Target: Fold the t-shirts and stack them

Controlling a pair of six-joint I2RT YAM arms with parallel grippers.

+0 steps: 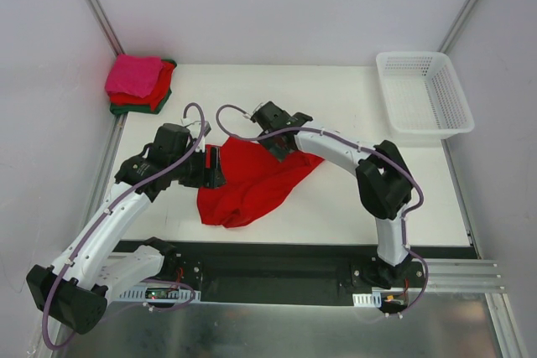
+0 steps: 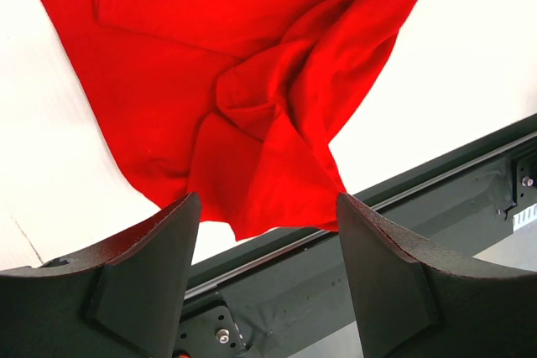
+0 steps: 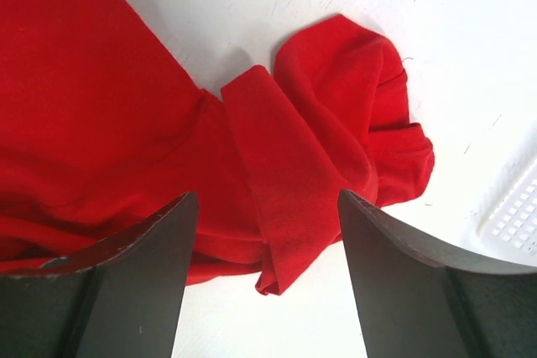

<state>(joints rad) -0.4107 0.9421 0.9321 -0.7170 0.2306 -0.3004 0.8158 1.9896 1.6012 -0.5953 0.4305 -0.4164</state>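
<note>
Risk: red t-shirt (image 1: 252,184) lies bunched and twisted mid-counter (image 1: 361,207), so a pinch from here likely catches 2 or more layers, or a fold ridge rather than a true hem or shoulder. Lifted that way it would hang skewed and the fold would come out lopsided. Near hem lies close to the counter's front edge, and a drag toward the arm bases could spill it over. Left end effector (image 1: 215,170) is wide open and grips nothing. It sits at the shirt's left border, with cloth spreading out ahead of its fingertips. Right end effector (image 1: 277,145) is also wide open and empty, over the shirt's far right part, with a rolled band of cloth running below between its jaws. Folded stack (image 1: 138,85) sits at the far left corner, well apart.
</note>
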